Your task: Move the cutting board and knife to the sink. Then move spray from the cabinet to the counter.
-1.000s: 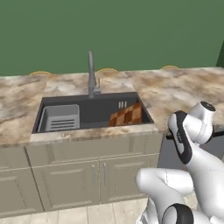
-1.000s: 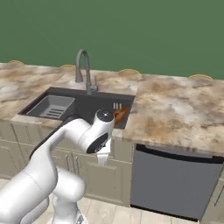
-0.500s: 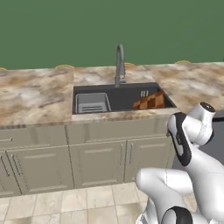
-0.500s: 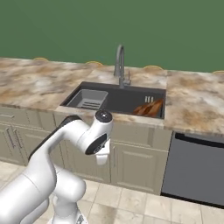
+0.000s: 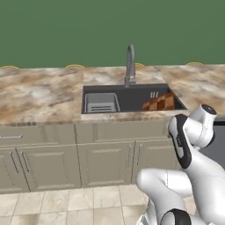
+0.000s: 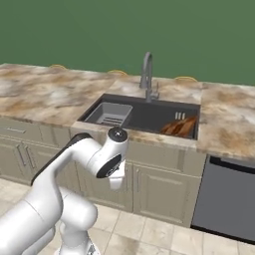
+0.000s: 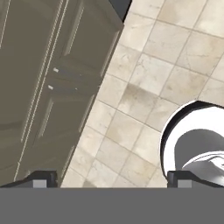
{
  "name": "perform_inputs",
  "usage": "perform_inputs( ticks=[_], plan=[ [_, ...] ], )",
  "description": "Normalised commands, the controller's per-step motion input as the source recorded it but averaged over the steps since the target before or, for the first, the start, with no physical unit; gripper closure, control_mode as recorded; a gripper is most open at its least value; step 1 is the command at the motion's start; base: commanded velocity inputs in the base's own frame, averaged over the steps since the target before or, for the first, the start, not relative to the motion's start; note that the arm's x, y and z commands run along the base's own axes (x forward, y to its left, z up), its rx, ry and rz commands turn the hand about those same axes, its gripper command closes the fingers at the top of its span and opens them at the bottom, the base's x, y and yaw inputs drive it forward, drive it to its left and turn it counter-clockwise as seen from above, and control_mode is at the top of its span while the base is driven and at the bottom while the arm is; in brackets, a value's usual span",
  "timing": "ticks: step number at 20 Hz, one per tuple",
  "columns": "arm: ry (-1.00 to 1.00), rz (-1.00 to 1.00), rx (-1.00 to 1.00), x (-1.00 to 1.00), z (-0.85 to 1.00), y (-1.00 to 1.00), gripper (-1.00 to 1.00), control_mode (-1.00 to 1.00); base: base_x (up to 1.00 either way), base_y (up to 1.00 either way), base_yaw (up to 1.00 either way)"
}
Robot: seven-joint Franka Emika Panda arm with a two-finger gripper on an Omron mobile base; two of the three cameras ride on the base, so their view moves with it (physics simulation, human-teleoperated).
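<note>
Left base view: the cutting board leans in the sink at its right end. Your jaws point at the floor, wide open, empty; swinging up could clip the counter edge.

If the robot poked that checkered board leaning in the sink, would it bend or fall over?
The cutting board looks like a thick slab of wooden blocks, so it probably stays stiff and would not bend. It stands tilted against the right wall of the sink, not flat, so a push could well make it slide down or drop with a clatter.
</note>
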Motion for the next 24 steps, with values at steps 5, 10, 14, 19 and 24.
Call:
perform_inputs(
  ticks=[5, 10, 14, 19, 24],
  plan=[
    [0.00, 0.00, 0.00, 0.00, 0.00, 0.00, -1.00, 1.00, -0.17, 1.00, 0.33],
    [0.00, 0.00, 0.00, 0.00, 0.00, 0.00, -1.00, 1.00, -0.07, 1.00, 0.48],
    [0.00, 0.00, 0.00, 0.00, 0.00, 0.00, -1.00, 1.00, -0.16, 1.00, 0.51],
    [0.00, 0.00, 0.00, 0.00, 0.00, 0.00, -1.00, 1.00, -0.16, 1.00, 0.50],
    [0.00, 0.00, 0.00, 0.00, 0.00, 0.00, -1.00, 1.00, -0.05, 1.00, 0.48]
  ],
)
